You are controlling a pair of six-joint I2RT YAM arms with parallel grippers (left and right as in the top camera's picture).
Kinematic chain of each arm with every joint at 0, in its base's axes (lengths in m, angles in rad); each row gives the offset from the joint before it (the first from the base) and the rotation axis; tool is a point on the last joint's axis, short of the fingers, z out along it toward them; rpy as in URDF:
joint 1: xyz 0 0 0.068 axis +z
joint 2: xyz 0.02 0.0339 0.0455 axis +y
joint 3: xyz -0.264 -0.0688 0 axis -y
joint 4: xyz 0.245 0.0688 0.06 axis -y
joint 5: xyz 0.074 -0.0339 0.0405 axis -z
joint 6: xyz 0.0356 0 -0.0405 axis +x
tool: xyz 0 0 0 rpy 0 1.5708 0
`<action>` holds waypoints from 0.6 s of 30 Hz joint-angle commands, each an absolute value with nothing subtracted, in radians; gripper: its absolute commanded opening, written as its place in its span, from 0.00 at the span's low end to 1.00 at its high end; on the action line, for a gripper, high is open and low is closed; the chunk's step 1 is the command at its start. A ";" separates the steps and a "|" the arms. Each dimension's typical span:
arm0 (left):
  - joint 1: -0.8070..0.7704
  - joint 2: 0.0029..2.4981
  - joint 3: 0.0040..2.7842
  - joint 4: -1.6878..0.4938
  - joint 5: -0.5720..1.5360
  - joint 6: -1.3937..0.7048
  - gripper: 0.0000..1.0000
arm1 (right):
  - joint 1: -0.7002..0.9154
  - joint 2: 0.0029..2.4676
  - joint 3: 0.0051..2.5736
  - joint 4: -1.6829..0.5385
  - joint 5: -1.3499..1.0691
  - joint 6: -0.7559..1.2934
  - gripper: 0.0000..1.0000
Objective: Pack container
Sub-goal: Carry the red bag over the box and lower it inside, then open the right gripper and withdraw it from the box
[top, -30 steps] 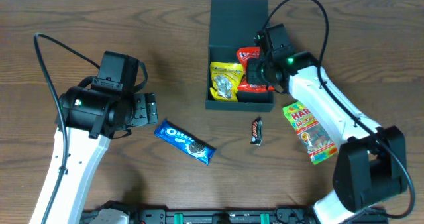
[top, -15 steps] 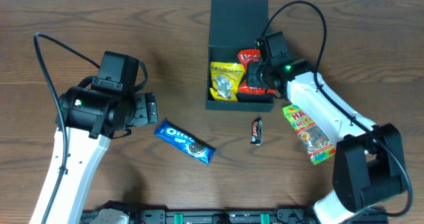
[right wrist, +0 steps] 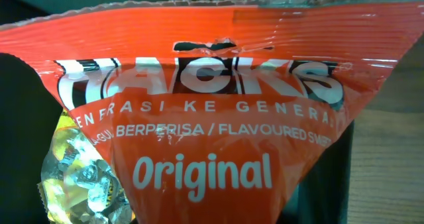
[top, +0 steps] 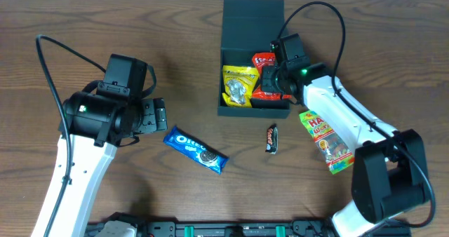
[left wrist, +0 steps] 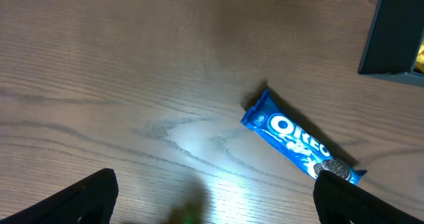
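Two grippers we see | right gripper (top: 275, 79) pinches red packet (right wrist: 212, 118) in the box (top: 252, 113) | left gripper (top: 160, 116) spread wide, well apart from it.

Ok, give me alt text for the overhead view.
The right gripper holds a red plastic snack packet in the dark square cardboard container, beside a yellow sweet bag. On the brown wooden table lie a blue Oreo pack, a small dark bar and a colourful Haribo bag; the open left gripper hangs near the Oreo pack.
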State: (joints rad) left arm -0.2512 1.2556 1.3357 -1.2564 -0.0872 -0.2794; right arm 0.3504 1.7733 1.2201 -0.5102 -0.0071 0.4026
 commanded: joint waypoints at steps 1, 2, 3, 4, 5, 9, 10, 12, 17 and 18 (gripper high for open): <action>-0.247 1.250 1.336 -1.259 -0.108 -0.265 0.95 | 0.357 1.786 1.215 -0.509 -0.005 0.426 0.17; -0.247 1.250 1.336 -1.259 -0.108 -0.265 0.95 | 0.357 1.786 1.215 -0.513 -0.005 0.436 0.16; -0.247 1.250 1.336 -1.259 -0.108 -0.265 0.96 | 0.357 1.786 1.215 -0.516 -0.008 0.448 0.15; -0.247 1.250 1.336 -1.259 -0.108 -0.265 0.95 | 0.357 1.786 1.215 -0.517 -0.010 0.455 0.14; -0.247 1.250 1.336 -1.259 -0.108 -0.265 0.95 | 0.357 1.786 1.215 -0.516 -0.016 0.456 0.13; -0.247 1.250 1.336 -1.256 -0.108 -0.265 0.96 | 0.357 1.786 1.215 -0.504 -0.016 0.456 0.12; -0.247 1.250 1.336 -1.255 -0.108 -0.265 0.95 | 0.357 1.786 1.215 -0.505 -0.016 0.456 0.11; -0.247 1.250 1.336 -1.256 -0.108 -0.265 0.95 | 0.357 1.786 1.215 -0.505 -0.016 0.456 0.11; -0.247 1.250 1.336 -1.256 -0.108 -0.265 0.95 | 0.357 1.795 1.215 -0.505 -0.016 0.455 0.11; -0.247 1.250 1.336 -1.256 -0.108 -0.265 0.95 | 0.357 1.802 1.215 -0.505 -0.018 0.455 0.10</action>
